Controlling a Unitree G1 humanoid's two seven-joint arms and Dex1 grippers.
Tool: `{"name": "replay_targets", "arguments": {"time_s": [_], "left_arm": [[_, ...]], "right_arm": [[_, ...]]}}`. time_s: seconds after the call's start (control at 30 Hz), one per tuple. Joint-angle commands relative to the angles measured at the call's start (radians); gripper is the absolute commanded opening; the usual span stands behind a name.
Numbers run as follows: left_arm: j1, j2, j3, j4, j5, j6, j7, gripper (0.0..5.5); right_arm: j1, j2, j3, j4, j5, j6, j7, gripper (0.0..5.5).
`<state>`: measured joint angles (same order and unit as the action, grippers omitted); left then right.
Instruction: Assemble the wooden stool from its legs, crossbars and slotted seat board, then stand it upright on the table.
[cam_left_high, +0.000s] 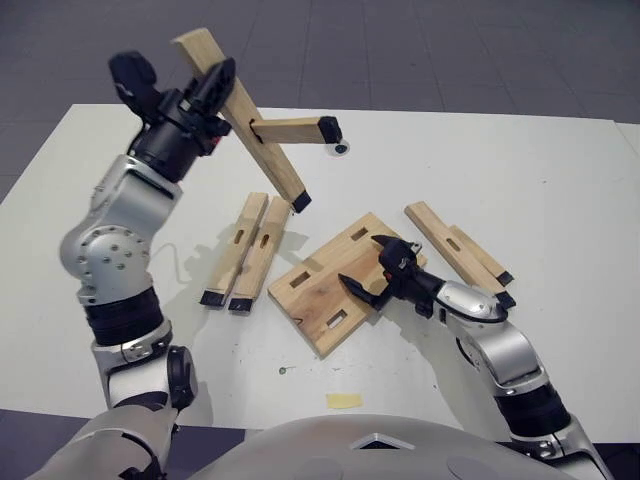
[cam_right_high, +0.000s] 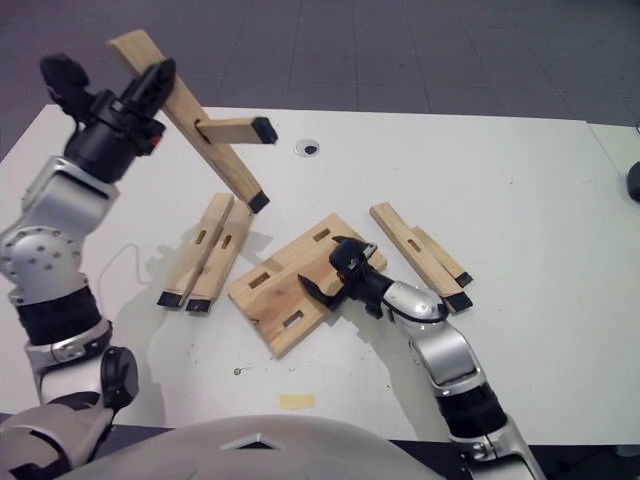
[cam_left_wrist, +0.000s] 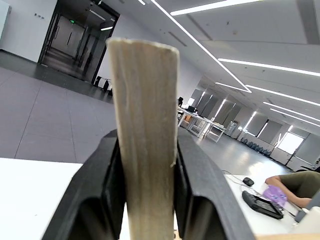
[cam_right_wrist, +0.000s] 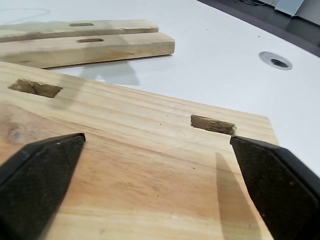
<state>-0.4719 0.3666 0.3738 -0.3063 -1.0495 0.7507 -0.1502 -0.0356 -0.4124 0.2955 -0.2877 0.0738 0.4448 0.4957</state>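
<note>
Clamping leg (cam_left_high: 262, 135) w/ crossbar (cam_left_high: 295, 129), L hand (cam_left_high: 218, 80) up; R hand (cam_left_high: 360, 261) spread over seat board (cam_left_high: 315, 292); wrist cam: slots (cam_right_wrist: 212, 124).

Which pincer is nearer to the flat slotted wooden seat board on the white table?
Right. The right pincer is open directly over the slotted wooden seat board; the left pincer is raised well away to the left, shut on a pale wooden leg with a crossbar.

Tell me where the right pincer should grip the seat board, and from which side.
Probably the strip between a slot and the nearest edge, coming straight down from above. The seat board lies flat on the table, so nothing fits beneath it; one slot sits close to the rim, and the open right pincer hovers over that end.
</note>
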Motion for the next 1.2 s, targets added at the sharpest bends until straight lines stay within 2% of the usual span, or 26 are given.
{"name": "replay_targets", "arguments": {"time_s": [0.03, 0.23, 0.5, 0.67, 1.2], "left_arm": [[0.07, 0.039, 0.001, -0.07, -0.076, 0.064, -0.023, 1.04], [0.122, -0.026, -0.131, -0.073, 0.047, 0.013, -0.013, 1.04], [0.15, -0.036, -0.114, -0.032, 0.102, -0.039, -0.038, 1.04], [0.201, -0.034, -0.108, -0.018, 0.121, -0.045, -0.054, 1.04], [0.18, -0.11, -0.169, 0.07, 0.197, -0.104, -0.093, 1.04]], "right_arm": [[-0.027, -0.009, 0.004, 0.127, -0.096, -0.018, -0.066, 5.4], [-0.04, 0.027, -0.016, 0.162, -0.102, -0.088, -0.103, 5.4], [-0.016, 0.124, -0.143, 0.091, 0.03, -0.224, -0.126, 5.4], [-0.01, 0.135, -0.219, 0.079, 0.057, -0.258, -0.144, 5.4], [0.0, 0.15, -0.233, 0.069, 0.072, -0.263, -0.123, 5.4]]}}
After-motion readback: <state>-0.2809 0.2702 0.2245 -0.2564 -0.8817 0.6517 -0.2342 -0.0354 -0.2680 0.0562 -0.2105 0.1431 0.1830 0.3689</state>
